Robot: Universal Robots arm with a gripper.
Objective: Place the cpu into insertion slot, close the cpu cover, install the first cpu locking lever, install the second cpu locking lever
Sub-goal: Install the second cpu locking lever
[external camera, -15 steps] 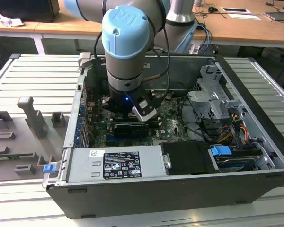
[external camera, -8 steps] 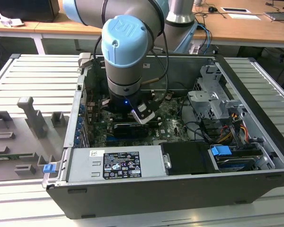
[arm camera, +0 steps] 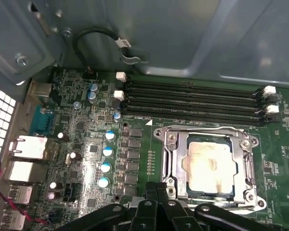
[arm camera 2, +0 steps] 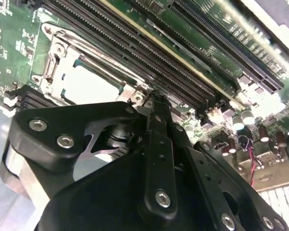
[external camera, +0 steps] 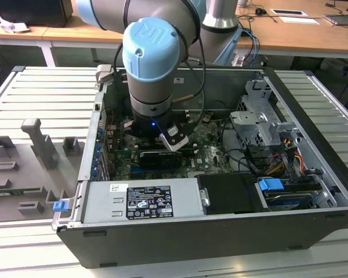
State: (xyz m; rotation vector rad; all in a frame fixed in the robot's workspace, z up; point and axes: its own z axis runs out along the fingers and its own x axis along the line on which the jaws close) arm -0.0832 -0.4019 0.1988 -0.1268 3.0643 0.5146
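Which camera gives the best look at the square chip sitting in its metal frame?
The first wrist view: the cpu sits face-on in the cpu cover, nearly whole. The second wrist view shows it slanted, partly behind the pincer. In the exterior view the arm hangs over that area.

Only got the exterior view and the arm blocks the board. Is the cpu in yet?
Observer: Yes. In the first wrist view the cpu lies flat on the board, pale top up.
Operator: Cover?
Observer: The cpu cover lies flat around the chip, not raised.
Operator: Where's the pincer?
Observer: The pincer is shut, right at the cover's near corner, with nothing visible in its grip.
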